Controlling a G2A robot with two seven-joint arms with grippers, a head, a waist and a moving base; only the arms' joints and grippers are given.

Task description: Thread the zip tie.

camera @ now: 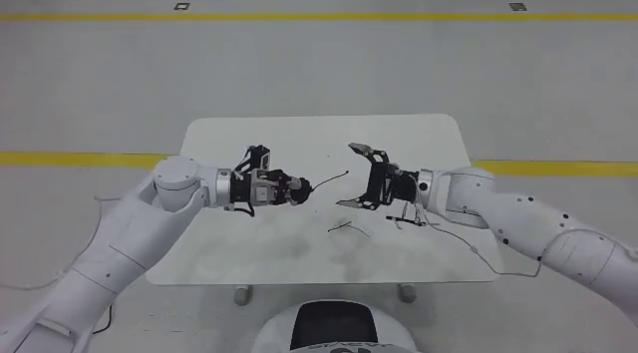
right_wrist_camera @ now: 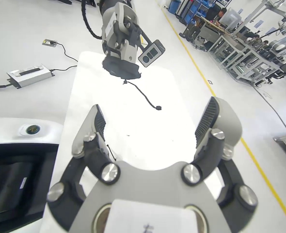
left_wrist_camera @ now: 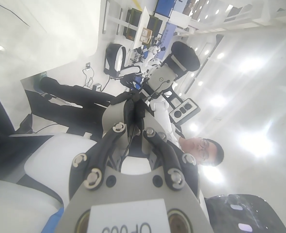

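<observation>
Black tie juts from the clenched left gripper. Right gripper gapes wide near its free end.

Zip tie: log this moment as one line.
left gripper: shut on zip tie | right gripper: open, facing its free end | threading: not yet done

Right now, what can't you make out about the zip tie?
Gripped end of the zip tie: hidden inside the left gripper, all views.
Its head: too small in the right wrist view to show its slot.
Loose tie on the table, top view: too thin to tell head from tail.
</observation>
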